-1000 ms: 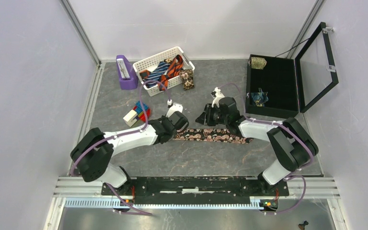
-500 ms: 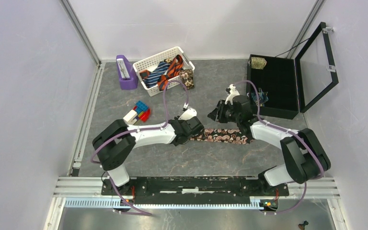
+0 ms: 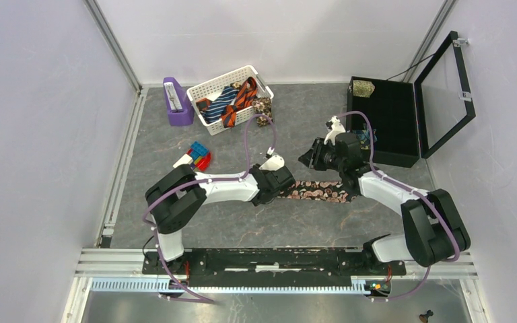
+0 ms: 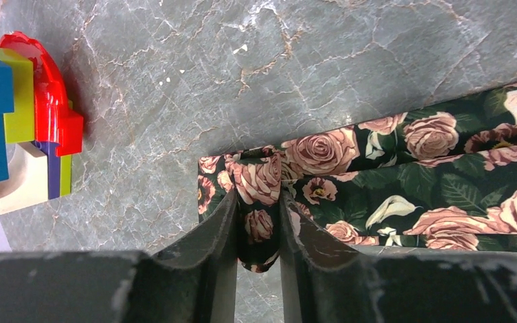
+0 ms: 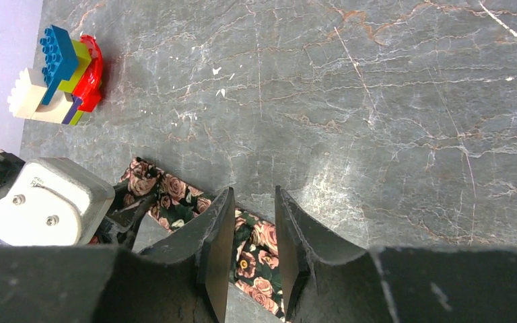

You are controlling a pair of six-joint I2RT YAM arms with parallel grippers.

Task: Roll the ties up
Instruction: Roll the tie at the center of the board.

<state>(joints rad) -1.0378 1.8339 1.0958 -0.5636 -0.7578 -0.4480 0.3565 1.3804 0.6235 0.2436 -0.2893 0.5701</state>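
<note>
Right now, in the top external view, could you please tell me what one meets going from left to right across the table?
purple holder → white basket → floral tie → black case

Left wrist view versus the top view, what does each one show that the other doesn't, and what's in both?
Only the left wrist view shows how the left hand pinches a raised fold at the end of the floral tie. Only the top view shows the white basket of other ties, the purple holder, the open black case and the right hand. Both show the floral tie, the toy blocks and the grey table.
</note>
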